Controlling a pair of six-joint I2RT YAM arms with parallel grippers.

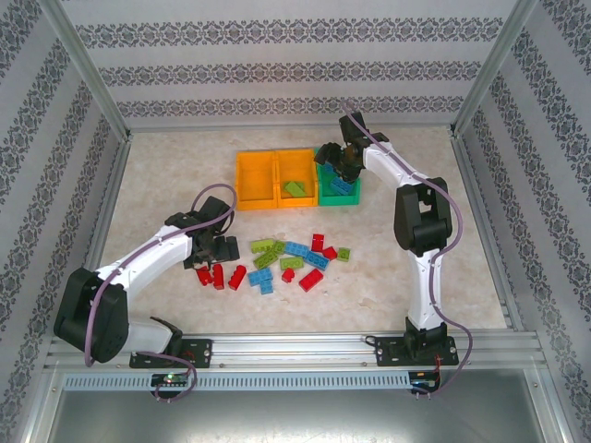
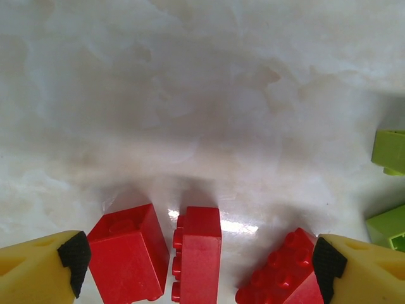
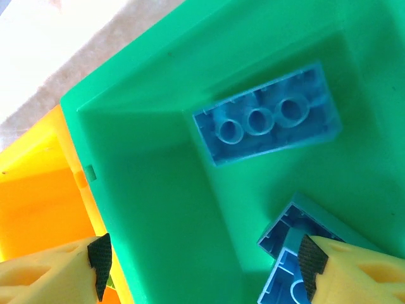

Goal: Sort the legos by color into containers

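Beige marbled surface, slightly glossy. It is enclosed on three sides by white walls with grey ornamental bands. Aluminium posts run up at the corners, and an aluminium rail crosses the bottom of the frame with both arm bases on it.

Three bins sit touching in a row, upper centre of the top view: left orange bin, middle orange bin, green bin at the right end. A lime brick lies in the middle orange bin and blue bricks lie in the green bin.

Loose legos, mixed lime, blue and red, lie scattered in the frame centre, and a few red bricks sit at the cluster's left end.

Left arm reaches from lower left, with its jaws low over those red bricks. In the left wrist view the jaws are spread wide. Three red bricks sit between the fingertips and none is pinched. More lime bricks sit at the right edge.

Right arm reaches to the upper centre-right, over the green bin. In the right wrist view its jaws are spread above the bin interior and grip nothing. One blue brick lies underside up, and a second blue brick sits lower right, by the right fingertip.
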